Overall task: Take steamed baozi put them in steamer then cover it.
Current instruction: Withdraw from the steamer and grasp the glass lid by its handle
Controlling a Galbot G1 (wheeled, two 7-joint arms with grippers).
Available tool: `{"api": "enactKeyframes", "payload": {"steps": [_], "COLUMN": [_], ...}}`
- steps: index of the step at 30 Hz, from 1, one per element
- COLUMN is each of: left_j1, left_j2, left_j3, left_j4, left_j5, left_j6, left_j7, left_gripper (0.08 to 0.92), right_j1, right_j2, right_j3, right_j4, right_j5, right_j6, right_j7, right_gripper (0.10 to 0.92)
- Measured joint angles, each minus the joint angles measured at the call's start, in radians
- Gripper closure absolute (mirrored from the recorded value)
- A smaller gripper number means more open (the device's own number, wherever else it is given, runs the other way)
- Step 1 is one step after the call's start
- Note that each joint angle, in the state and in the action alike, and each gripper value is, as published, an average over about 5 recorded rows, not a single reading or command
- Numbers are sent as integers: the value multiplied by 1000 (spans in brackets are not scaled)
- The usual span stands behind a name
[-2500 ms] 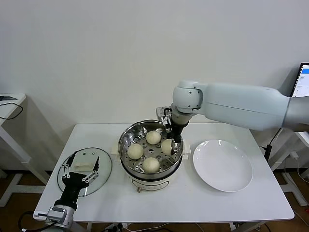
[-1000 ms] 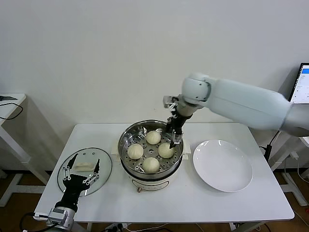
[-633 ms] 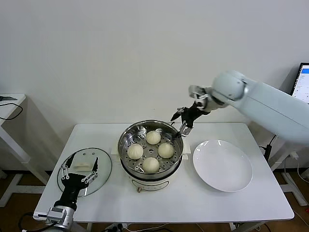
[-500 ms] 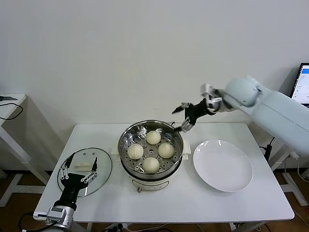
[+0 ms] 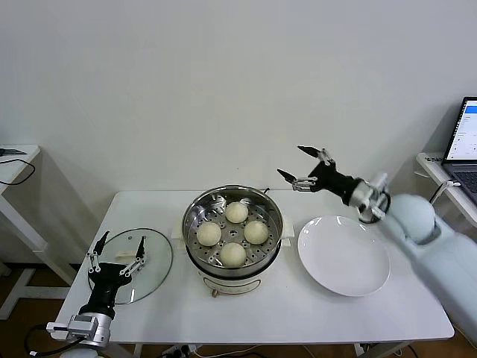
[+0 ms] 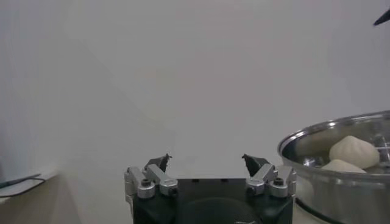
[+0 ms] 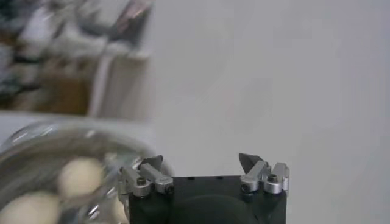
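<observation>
Head view: four baozi (image 5: pixel 232 232) are seated in the steamer (image 5: pixel 232 262) at frame centre, so only covering is judged left. The left pincer (image 5: pixel 116 252) is spread above the cover (image 5: pixel 153 265) at lower left, while the right pincer (image 5: pixel 302 168), spread and empty, is held clear at upper right.

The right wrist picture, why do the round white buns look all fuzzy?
In the right wrist view the round creamy-white buns and shiny steel steamer are blurred by the right hand's motion; the open right gripper looks sharp. In the head view those buns show crisply, with soft shadows.
</observation>
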Motion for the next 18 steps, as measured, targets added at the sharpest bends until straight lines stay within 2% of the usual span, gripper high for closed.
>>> {"api": "enactKeyframes", "payload": {"steps": [11,18], "left_j1": [-13,-11], "left_j2": [16,39], "left_j3": [-11,-23], "left_j4": [24,73], "left_j5": [17,183], "left_j6": [-41,-109], "left_j7": [-12,-62], "left_gripper": [177,177], "right_j1": [-495,-641], "right_j2": [256,384], "right_j3": [263,320], "right_j4": [117,148], "right_j5": [-146,-201], "right_j6": [217,296], "right_j7": [212,272], "right_gripper": [203,203]}}
